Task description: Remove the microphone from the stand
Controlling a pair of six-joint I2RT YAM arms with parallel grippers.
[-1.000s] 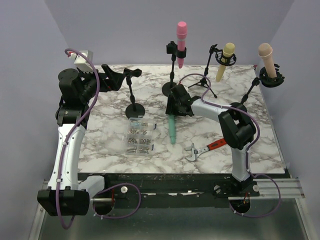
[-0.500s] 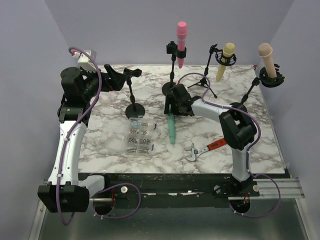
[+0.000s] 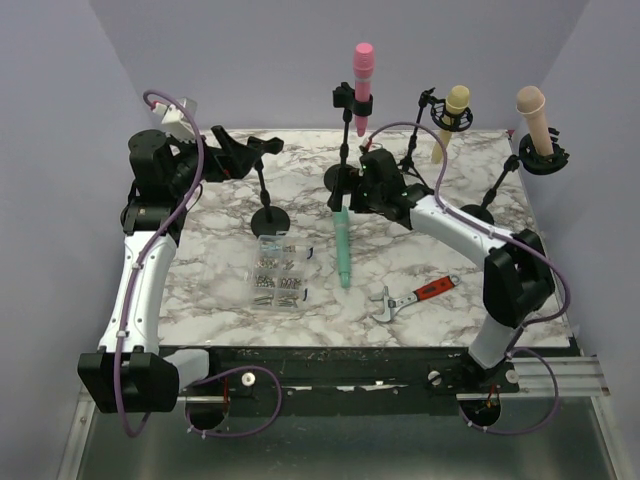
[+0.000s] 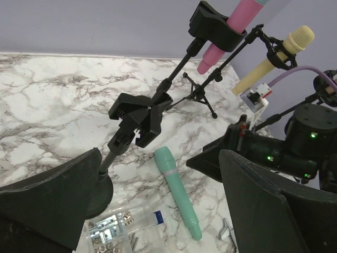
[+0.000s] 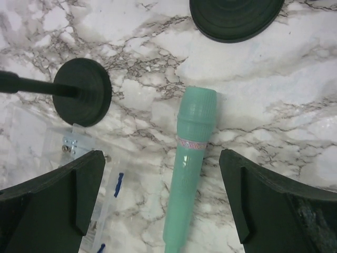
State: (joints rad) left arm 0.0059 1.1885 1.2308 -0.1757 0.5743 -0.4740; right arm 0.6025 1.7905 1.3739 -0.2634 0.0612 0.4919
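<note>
**Right pincer released; teal microphone down on the marble**

The right gripper (image 5: 159, 154) had spread its jaws wide and risen toward the upper centre of the top view. It left the teal microphone (image 3: 343, 250) lying flat at mid-frame, touched by nothing, just right of the screw box (image 3: 277, 272). The left gripper (image 3: 232, 158) hung open at upper left, beside the empty stand clip (image 3: 262, 147). By my judgement, that 1 microphone was off its stand and the removal looked finished.

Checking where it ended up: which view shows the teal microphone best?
Right wrist: the teal microphone is closest there, lying flat on the marble tabletop, with only its narrow end cropped. The left wrist and top views show it whole but smaller.
</note>
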